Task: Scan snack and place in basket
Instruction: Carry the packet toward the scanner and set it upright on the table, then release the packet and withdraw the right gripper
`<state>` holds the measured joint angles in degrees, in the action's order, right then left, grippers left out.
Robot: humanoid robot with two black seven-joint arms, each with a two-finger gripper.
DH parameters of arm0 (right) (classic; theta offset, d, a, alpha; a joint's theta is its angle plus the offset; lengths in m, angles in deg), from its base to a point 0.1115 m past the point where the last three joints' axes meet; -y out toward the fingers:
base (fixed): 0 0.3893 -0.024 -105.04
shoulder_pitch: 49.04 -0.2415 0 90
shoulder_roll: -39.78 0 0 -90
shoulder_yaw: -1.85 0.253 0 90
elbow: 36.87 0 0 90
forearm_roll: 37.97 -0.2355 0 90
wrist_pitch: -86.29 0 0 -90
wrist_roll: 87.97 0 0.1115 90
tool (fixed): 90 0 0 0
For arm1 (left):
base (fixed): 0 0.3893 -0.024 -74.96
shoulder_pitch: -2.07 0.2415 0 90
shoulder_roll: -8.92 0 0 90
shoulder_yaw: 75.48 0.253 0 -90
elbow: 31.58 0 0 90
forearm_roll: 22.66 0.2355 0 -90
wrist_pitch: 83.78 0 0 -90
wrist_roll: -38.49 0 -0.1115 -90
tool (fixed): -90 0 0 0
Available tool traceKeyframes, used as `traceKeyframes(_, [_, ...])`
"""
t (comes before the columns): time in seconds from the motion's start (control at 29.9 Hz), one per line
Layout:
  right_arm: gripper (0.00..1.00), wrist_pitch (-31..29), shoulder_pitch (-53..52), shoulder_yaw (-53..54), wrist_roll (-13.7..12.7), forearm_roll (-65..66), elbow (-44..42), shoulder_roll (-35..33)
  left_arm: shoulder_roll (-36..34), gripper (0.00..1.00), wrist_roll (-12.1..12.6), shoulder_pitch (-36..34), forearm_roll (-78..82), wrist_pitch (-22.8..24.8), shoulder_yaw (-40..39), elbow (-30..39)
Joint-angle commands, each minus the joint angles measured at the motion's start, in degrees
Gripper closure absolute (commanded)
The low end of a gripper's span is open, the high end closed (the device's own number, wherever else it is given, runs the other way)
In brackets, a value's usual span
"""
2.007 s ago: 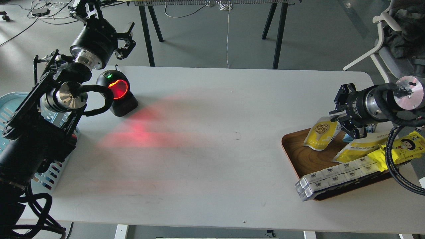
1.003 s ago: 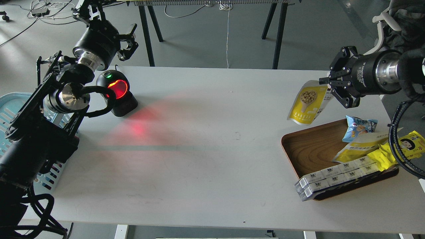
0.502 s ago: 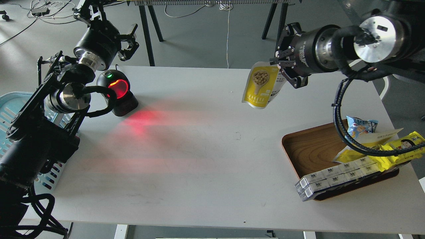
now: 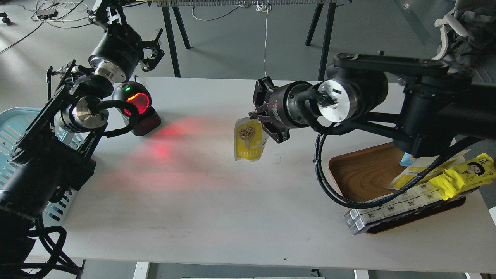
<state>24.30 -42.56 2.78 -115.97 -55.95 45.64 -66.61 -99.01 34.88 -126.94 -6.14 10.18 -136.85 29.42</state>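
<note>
My right gripper [image 4: 259,119] is shut on the top edge of the snack [image 4: 248,142], a small pouch with a yellow lower half, a white top and a round picture of beige balls. The pouch hangs over the middle of the table, facing left toward the black scanner [image 4: 136,106], which glows red and casts red light on the tabletop. My left gripper [image 4: 154,38] is open and empty, raised above and behind the scanner. The light blue basket [image 4: 11,128] stands at the far left edge, mostly hidden behind my left arm.
A brown wooden tray [image 4: 364,174] at the right holds a bright yellow wrapper with a cartoon face [image 4: 467,172], a light blue packet, another yellow pouch and clear boxes [image 4: 381,211] along its front. Table legs and a chair stand behind the white table [image 4: 217,209].
My right arm lifted the snack off the tray and carried it left, from the table's right side to its middle. My left gripper shifted slightly.
</note>
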Motion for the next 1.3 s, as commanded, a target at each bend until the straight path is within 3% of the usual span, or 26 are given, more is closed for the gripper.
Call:
traceKeyframes(0.0, [1.0, 0.0, 2.2, 0.6, 0.0, 1.7, -2.7, 3.6, 0.0, 0.0, 0.0, 0.0, -0.1, 0.0, 0.0, 0.0])
traceKeyframes(0.3, [0.99, 0.0, 4.2, 0.7, 0.0, 3.6, -7.5, 7.9, 0.0, 0.0, 0.0, 0.0, -0.1, 0.0, 0.0, 0.0])
traceKeyframes(0.4, [0.95, 0.0, 4.4, 0.6, 0.0, 3.8, -8.7, 8.7, 0.0, 0.0, -0.1, 0.0, 0.0, 0.0, 0.0, 0.0])
traceKeyframes(0.5, [0.73, 0.0, 4.6, 0.6, 0.0, 4.8, -9.2, 9.2, -0.1, 0.0, 0.0, 0.0, -0.1, 0.0, 0.0, 0.0])
traceKeyframes(0.67, [0.51, 0.0, 4.2, 0.7, 0.0, 5.3, -9.1, 9.1, -0.1, 0.0, 0.0, 0.0, 0.0, 0.0, 0.0, 0.0])
traceKeyframes(0.7, [0.32, 0.0, 4.2, 0.8, 0.0, 5.4, -9.0, 9.1, -0.1, 0.0, 0.0, 0.0, -0.1, 0.0, 0.0, 0.0])
traceKeyframes(0.74, [0.0, 0.0, 4.1, 1.2, 0.0, 5.4, -8.9, 8.9, -0.1, 0.0, 0.0, 0.0, -0.1, 0.0, 0.0, 0.0])
traceKeyframes(0.97, [0.0, 0.0, 3.6, 4.7, 0.0, 5.3, -6.5, 5.7, -0.7, 0.0, 1.0, -0.4, -0.2, -0.2, 0.0, -0.9])
traceKeyframes(1.2, [0.0, 0.0, 2.7, 9.6, 0.0, 5.3, 1.3, -8.6, -4.1, 0.0, 1.3, -3.3, -0.3, -0.1, 0.0, -3.9])
traceKeyframes(1.27, [0.0, -0.2, 3.0, 11.7, 0.0, 5.3, 1.8, -13.4, -5.3, 0.0, 2.6, -3.7, 0.3, -0.2, 0.2, -4.6])
